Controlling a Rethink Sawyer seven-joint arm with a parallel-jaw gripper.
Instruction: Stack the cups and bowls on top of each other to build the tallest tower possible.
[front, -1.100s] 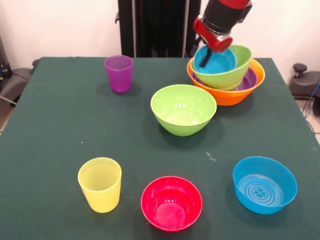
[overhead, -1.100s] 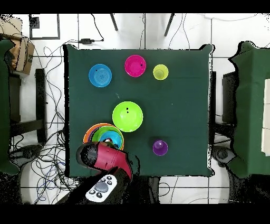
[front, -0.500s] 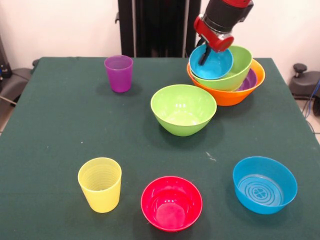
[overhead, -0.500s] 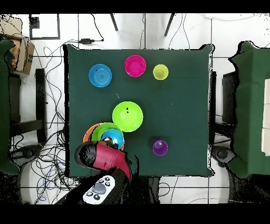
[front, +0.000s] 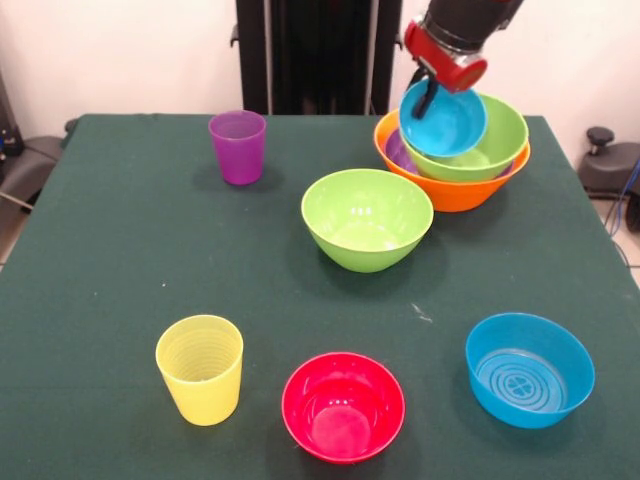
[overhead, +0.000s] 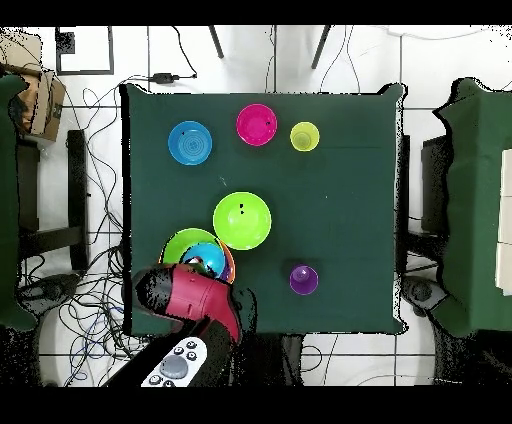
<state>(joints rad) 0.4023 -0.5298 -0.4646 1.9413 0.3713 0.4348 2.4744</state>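
**Blue bowl up, stack leaning**

The red-and-black gripper (front: 428, 92) pinches the rim of a small glossy blue plastic bowl (front: 445, 122), tilted above the lime green bowl (front: 490, 140) nested in the large orange bowl (front: 455, 190). One-sided grip: the bowl may swing, slip out, or nudge that stack askew.

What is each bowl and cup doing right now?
Small blue bowl: tilted, held by the gripper.
Tower: green bowl in orange bowl.
Big green bowl: upright, empty.
Red bowl: upright, empty.
Blue bowl: upright, empty.
Purple cup: upright.
Yellow cup: upright.
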